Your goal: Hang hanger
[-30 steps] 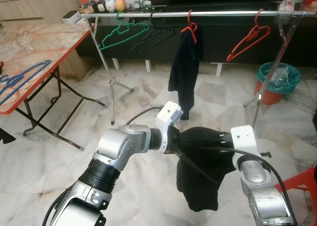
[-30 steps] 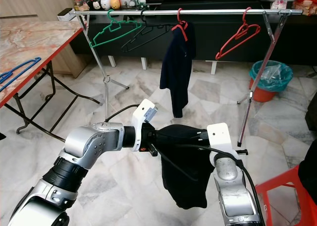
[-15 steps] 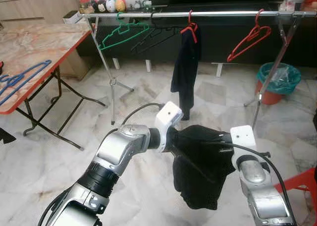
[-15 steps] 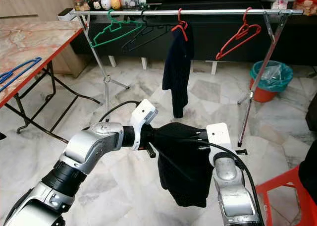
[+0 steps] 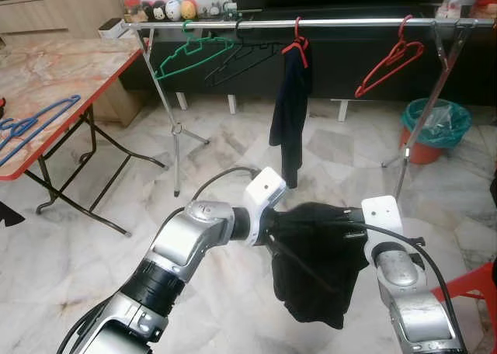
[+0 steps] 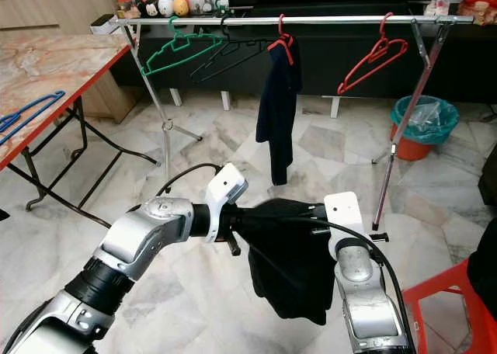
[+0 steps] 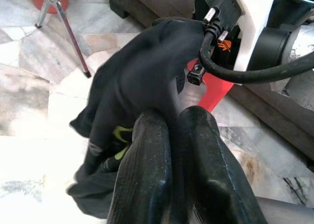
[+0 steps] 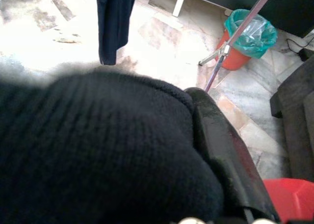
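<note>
A black garment [image 5: 314, 268] hangs bunched between my two grippers in front of my chest. My left gripper [image 7: 169, 135] is shut on its edge, fingers pressed together over the cloth. My right gripper [image 6: 312, 218] holds the other side; one finger [image 8: 221, 135] shows beside the knit and the rest is buried in it. A thin black bar [image 5: 299, 262] crosses the garment's front; I cannot tell what it is. Beyond, a chrome rail [image 5: 349, 21] carries a green hanger [image 5: 190, 51], a black hanger [image 5: 241, 59], a red hanger with a navy garment [image 5: 291, 113] and a bare red hanger [image 5: 388, 63].
A marble-top folding table [image 5: 70, 67] with blue hangers [image 5: 31, 125] stands at the left. A teal bin [image 5: 435, 125] sits behind the rail's right leg [image 5: 415, 137]. A red stool [image 5: 474, 284] is at the lower right. Marble floor lies between me and the rail.
My left wrist has dropped a little and its elbow has dropped back slightly. The black garment has bunched slightly higher and stays held by both grippers.
</note>
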{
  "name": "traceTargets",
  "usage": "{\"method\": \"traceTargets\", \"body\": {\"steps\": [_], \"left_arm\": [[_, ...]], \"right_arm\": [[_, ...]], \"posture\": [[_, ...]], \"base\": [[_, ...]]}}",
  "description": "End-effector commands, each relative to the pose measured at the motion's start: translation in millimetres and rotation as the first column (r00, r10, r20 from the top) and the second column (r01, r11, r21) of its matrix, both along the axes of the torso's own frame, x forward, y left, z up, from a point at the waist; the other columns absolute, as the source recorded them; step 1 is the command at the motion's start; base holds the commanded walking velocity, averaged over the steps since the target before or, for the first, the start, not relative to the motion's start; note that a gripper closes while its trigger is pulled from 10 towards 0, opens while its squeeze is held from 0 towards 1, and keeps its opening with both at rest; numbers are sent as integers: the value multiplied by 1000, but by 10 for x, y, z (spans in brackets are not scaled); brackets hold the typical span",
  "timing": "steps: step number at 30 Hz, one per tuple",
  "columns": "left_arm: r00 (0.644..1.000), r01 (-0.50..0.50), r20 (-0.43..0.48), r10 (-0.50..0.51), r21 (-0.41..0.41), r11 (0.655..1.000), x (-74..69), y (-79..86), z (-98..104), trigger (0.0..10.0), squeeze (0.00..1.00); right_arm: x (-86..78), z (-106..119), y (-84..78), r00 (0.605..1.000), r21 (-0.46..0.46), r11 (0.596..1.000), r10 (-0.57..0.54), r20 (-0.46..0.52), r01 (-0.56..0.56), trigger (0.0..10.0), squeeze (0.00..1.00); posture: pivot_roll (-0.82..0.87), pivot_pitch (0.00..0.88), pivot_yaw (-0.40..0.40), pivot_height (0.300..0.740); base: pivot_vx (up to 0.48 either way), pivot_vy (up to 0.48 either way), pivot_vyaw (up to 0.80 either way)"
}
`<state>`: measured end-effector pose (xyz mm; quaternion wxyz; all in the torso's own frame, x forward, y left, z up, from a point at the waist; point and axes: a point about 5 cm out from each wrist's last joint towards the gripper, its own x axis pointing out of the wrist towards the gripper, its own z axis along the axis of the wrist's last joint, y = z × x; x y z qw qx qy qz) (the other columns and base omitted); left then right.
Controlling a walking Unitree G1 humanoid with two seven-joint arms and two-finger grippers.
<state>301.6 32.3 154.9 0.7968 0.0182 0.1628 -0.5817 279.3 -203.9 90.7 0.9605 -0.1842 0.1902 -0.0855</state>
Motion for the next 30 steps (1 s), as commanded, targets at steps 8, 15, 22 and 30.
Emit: {"method": "traceTargets", "body": {"steps": [8, 15, 22, 30], "left_arm": [[1000, 8, 20, -9, 9, 1000, 8, 35, -7, 10000, 1000], [992, -119, 63, 111, 149, 982, 132, 171, -192, 10000, 1000], [842, -534, 82, 533, 263, 803, 438, 752, -544, 10000, 0], [717, -679, 114, 688, 339, 651, 374, 1162, -966, 10000, 0]], "right_arm": [[32, 69, 26, 1000, -4, 1000, 10, 22, -10, 0, 0], [43, 62, -22, 1000, -40, 999, 21, 8, -21, 0, 0], [23, -169, -323, 996, -74, 995, -65, -56, 61, 0, 0], [-71, -514, -559, 974, 21, 983, -178, -143, 183, 10000, 0]], "posture": [[-55, 20, 106, 740], [-59, 28, 99, 740], [-64, 30, 98, 740], [-73, 21, 99, 740]], "base": [[0, 0, 0], [0, 0, 0], [0, 0, 0], [0, 0, 0]]}}
